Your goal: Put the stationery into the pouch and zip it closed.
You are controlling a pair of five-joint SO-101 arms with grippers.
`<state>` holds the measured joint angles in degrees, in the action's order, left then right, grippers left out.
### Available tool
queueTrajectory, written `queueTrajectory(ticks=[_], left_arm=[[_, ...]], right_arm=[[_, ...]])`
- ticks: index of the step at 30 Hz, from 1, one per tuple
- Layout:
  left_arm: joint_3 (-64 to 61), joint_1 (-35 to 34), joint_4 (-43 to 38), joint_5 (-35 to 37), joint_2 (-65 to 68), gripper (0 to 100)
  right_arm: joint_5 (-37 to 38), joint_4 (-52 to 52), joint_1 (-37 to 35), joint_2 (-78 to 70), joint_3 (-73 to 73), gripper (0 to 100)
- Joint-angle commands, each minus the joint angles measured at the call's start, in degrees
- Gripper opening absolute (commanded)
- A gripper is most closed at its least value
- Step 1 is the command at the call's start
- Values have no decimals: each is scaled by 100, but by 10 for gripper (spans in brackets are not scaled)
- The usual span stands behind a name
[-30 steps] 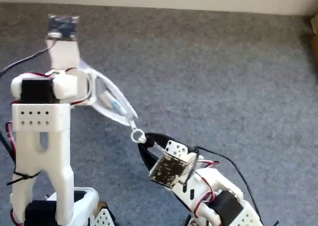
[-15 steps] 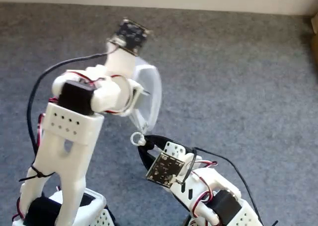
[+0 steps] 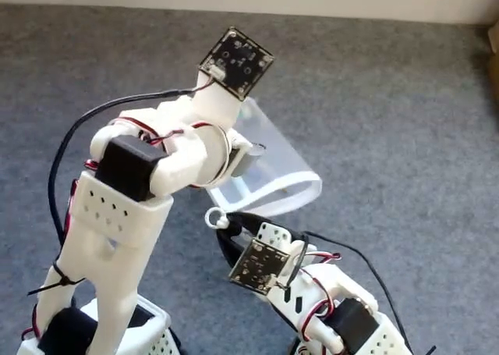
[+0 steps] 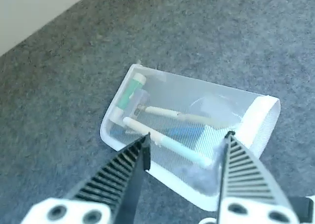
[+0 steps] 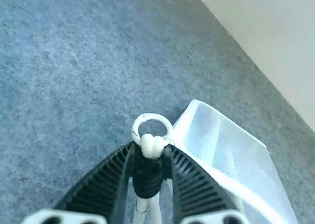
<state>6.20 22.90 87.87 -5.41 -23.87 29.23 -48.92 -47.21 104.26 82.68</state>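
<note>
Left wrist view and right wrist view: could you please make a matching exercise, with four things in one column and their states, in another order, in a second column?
Things
1. left claw
2. right claw
3. white and green pen
4. translucent white mesh pouch

States
A. inside the pouch
B. lying on the grey carpet
C. open
D. shut on the white zipper ring

Pairs: 1-C, 2-D, 3-A, 4-B

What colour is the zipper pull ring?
The ring is white, clearest in the right wrist view.
</note>
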Motion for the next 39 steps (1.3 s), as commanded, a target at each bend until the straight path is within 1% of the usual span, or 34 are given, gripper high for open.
queueTrajectory(ticks=[1, 5, 9, 10, 14, 17, 20, 23, 27, 30, 35, 39], left_arm=[[453, 84, 255, -193, -48, 231], [646, 84, 888, -712, -57, 231], [822, -57, 1222, -765, -330, 231], [734, -127, 1222, -800, -479, 231], [-40, -180, 1222, -1398, -1235, 234], [-804, -163, 1160, -1582, -1868, 235], [-1719, -163, 651, -1670, -2431, 235], [-2774, -189, -123, -1811, -2941, 235], [-4048, -171, -1178, -1811, -3600, 236], [-4760, -163, -1802, -1811, -4040, 236], [-5622, -154, -2426, -1811, -4418, 236], [-5991, -154, -2734, -1811, -4462, 236]], right_arm=[[62, 101, 259, 119, -75, 5], [53, 101, 716, 119, -101, 5], [0, 127, 1007, 119, -110, 5], [-123, 136, 1059, 119, -119, 5], [-510, 136, 1279, 119, -400, 5], [-721, 136, 1446, 119, -602, 5], [-756, 127, 1596, 119, -637, 5], [-774, 127, 1657, 119, -637, 5], [-1240, 136, 1657, 119, -655, 5], [-1319, 136, 1657, 119, -822, 5], [-1424, 136, 1657, 119, -857, 5], [-1424, 136, 1657, 119, -831, 5]])
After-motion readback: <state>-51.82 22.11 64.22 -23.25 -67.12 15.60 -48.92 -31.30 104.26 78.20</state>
